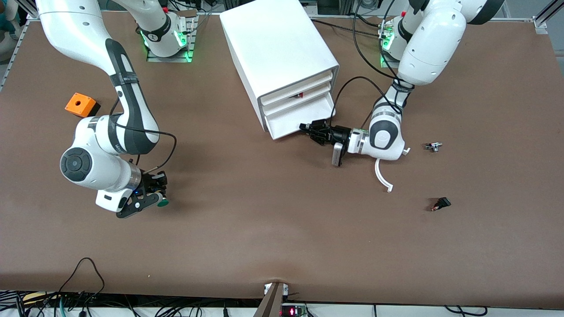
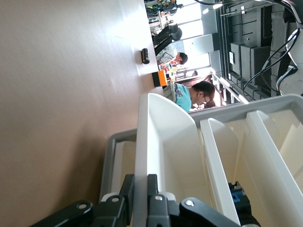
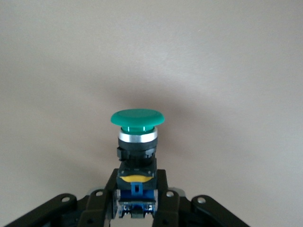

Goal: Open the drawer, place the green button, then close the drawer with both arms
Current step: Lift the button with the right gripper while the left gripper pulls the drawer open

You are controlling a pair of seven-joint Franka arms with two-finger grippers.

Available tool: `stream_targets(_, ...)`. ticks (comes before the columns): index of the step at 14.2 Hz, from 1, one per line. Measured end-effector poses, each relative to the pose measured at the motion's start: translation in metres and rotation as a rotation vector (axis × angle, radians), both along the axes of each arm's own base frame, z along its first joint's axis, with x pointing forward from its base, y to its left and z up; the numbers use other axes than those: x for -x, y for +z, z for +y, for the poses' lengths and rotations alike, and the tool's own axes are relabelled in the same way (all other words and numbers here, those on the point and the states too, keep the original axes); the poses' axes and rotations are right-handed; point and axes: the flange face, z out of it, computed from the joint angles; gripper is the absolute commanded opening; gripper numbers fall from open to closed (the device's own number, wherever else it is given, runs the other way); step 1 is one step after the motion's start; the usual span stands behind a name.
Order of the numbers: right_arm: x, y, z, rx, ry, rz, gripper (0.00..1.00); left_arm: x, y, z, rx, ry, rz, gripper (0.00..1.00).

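Drawer being pulled open, button gripped and ready to carry over.

The left gripper (image 1: pixel 308 128) was clamped on the front lip of the drawer (image 1: pixel 296 119), the lowest in the cabinet (image 1: pixel 275 48), still pulling it further open. The right gripper (image 1: pixel 152 200) held the button (image 3: pixel 138 137) by its body, green cap pointing outward, low over the table (image 1: pixel 273 229) toward the right arm's end, well apart from the drawer, so the carry was likely next.
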Motion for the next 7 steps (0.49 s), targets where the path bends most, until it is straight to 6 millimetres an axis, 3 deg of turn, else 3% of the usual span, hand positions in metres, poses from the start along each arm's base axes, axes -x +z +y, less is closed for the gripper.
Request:
stream_targets(1,-0.002,0.009,0.003,0.019,0.019,-0.003,0.18,-0.005,-0.001,0.002,-0.001,0.005,-0.002,0.10)
stream_targets(2,-0.003,0.017,0.009,0.028,0.034,-0.007,0.18,-0.009,-0.001,0.004,0.000,0.008,-0.003,0.29)
stream_targets(3,-0.003,0.024,0.016,0.030,0.048,-0.013,0.18,-0.011,-0.002,0.006,-0.002,0.008,-0.005,0.99)
stream_targets(7,0.001,0.045,0.067,0.022,0.138,-0.052,0.18,-0.026,-0.003,0.019,-0.013,0.023,-0.037,1.00)
